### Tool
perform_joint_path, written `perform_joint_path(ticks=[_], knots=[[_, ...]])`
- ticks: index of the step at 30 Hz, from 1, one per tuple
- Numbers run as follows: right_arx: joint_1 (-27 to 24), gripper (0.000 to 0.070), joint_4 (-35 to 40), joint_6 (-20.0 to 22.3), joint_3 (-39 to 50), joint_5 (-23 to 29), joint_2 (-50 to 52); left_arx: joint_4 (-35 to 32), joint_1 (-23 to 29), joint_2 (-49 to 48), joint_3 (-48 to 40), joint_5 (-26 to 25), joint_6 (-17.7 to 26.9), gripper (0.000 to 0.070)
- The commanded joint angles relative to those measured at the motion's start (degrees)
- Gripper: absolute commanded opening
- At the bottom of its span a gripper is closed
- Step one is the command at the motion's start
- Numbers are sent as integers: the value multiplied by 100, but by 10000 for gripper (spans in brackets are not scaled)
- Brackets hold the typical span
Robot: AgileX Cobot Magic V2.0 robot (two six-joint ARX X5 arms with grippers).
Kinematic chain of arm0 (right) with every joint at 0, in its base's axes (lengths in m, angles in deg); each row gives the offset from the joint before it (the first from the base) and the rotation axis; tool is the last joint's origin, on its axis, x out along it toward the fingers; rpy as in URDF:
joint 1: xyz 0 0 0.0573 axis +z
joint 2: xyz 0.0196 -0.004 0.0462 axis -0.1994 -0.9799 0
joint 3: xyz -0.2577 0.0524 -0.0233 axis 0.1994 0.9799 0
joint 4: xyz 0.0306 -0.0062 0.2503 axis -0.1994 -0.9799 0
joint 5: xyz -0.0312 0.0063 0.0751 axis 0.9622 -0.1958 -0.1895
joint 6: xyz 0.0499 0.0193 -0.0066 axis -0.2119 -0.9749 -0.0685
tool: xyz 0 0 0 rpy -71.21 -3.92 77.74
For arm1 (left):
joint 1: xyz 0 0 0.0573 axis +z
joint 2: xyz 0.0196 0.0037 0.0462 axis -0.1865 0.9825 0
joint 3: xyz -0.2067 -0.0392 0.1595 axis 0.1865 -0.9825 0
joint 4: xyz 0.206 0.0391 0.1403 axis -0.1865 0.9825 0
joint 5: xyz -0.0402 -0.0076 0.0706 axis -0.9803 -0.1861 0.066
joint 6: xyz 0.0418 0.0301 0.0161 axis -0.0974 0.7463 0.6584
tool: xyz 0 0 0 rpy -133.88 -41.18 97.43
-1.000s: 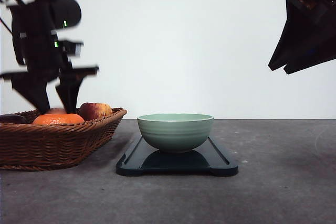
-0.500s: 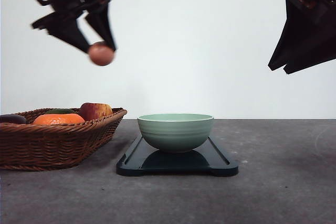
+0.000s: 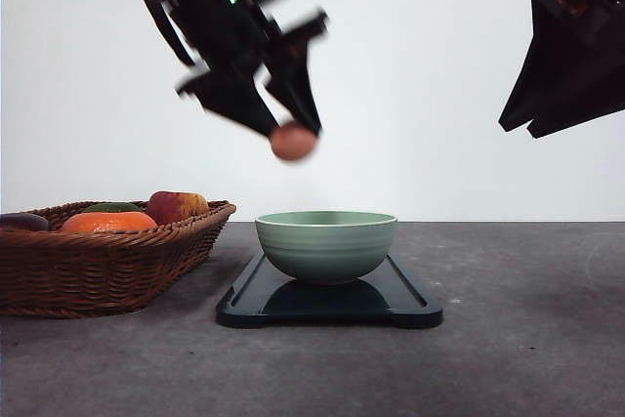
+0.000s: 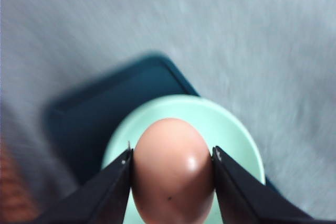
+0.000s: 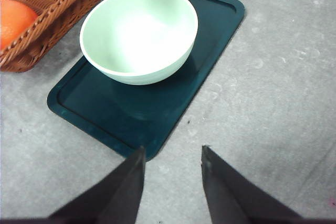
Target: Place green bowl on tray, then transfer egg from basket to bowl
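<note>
A: Begin with the largest items. What do you see on the counter [image 3: 527, 339]?

B: You have the basket [image 3: 107, 266] at the left, holding an orange [image 3: 107, 223] and an apple [image 3: 177, 206]. Just beside it lies the tray [image 3: 327, 305], flat on the counter. The green bowl [image 3: 326, 244] stands upright on the tray, nearer the tray's basket end in the right wrist view.

A: And the arms?

B: Your left claw [image 3: 293, 134] hangs in the air above the bowl's left rim, tilted, its fingers [image 4: 113, 187] clenched on either side of the egg [image 3: 293, 141]. In the left wrist view, the egg sits over the bowl's interior, clear of it.

A: The right side?

B: Your right claw [image 5: 170, 156] is raised at the upper right, well apart from the bowl. Its jaws stand parted, grasping nothing, over the counter by the tray's near corner.
</note>
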Motion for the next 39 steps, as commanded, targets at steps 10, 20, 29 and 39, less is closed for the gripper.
perform_joint_path(ticks=[10, 20, 29, 39], knots=[[24, 209, 52, -98, -37, 11, -42, -484, -376, 948, 129, 573, 118, 188], [24, 209, 53, -98, -37, 11, -42, -744, -473, 1127, 129, 632, 117, 188], [24, 209, 55, -97, -37, 11, -42, -726, -473, 1235, 129, 632, 111, 189], [24, 209, 55, -98, -37, 11, -42, -626, -473, 1245, 129, 632, 88, 285]])
